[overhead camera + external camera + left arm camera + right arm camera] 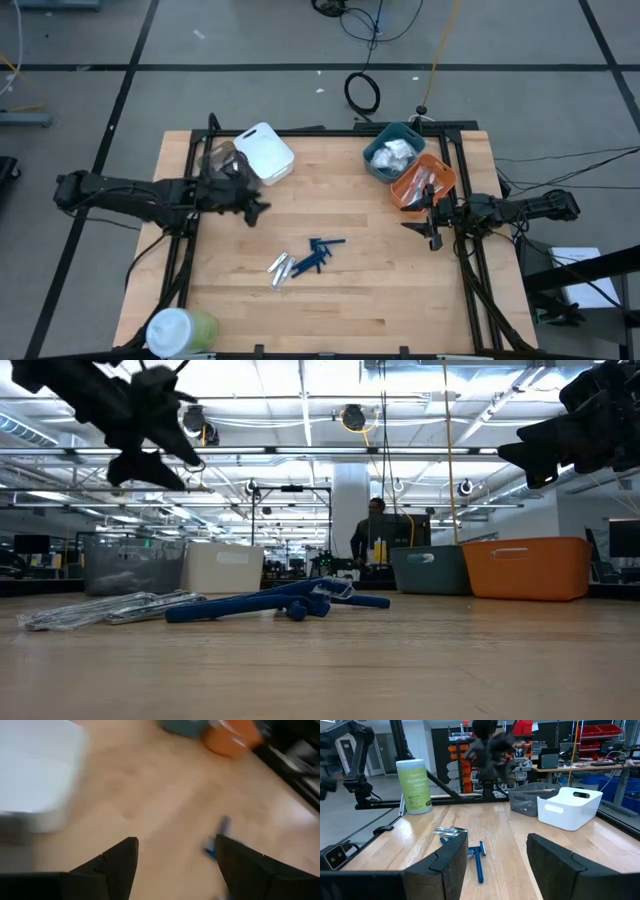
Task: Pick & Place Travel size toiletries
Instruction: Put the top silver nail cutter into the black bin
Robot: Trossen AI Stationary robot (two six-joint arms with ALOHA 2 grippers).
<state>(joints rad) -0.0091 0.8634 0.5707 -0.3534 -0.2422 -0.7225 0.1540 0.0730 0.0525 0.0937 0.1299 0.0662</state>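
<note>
High view: a wooden table is seen from above. Near its middle, a small heap of toiletries is lying: dark blue sticks touching silver tubes. Taking that heap as the landmark, the left gripper is held just beyond it toward the white bin, jaws spread and empty. The right gripper is kept well apart to the heap's other side, beside the orange bin and teal bin, jaws also spread and empty. A green canister of wipes is placed at the near table edge.

Low view: the heap is seen flat on the wood, with both arms raised above it.

Left wrist view: spread fingers are seen over bare wood, a blue stick between them farther off.

Right wrist view: the heap is seen ahead between open fingers.

The pieces are judged light, stiff and slippery; a stick is best pinched across its middle. Bare wood all around the heap gives free room for approach.
</note>
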